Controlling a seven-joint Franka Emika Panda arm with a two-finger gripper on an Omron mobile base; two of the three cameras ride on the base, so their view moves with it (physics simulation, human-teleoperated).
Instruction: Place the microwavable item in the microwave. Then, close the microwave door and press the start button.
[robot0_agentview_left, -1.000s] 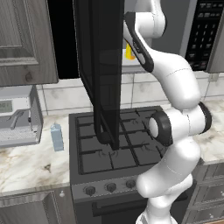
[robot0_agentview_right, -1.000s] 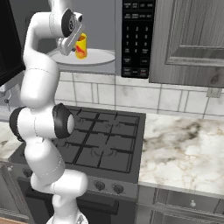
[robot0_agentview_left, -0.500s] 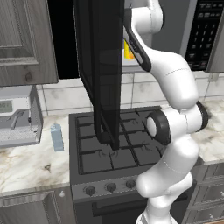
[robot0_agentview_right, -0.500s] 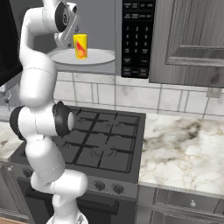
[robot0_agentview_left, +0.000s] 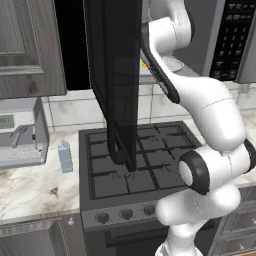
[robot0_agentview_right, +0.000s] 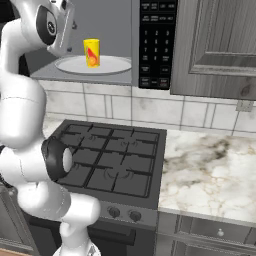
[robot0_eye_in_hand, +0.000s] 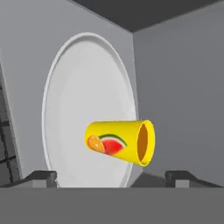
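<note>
Inside the microwave (robot0_agentview_right: 150, 45), the yellow cup (robot0_agentview_right: 91, 52) stands upright on the round white turntable (robot0_agentview_right: 112, 65), left of its centre in the right base view. The fingers (robot0_eye_in_hand: 41, 177) are spread wide and hold nothing, their dark tips either side of the cup and clear of it. The microwave door (robot0_agentview_left: 116, 80) hangs open above the stove (robot0_agentview_right: 112, 162).

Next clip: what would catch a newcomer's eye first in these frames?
The small yellow cup with a fruit picture standing upright on the round white turntable inside the open black microwave. Next, the wide black microwave door swung out over the stove. The gripper sits just short of the cup, fingers apart, holding nothing.
</note>
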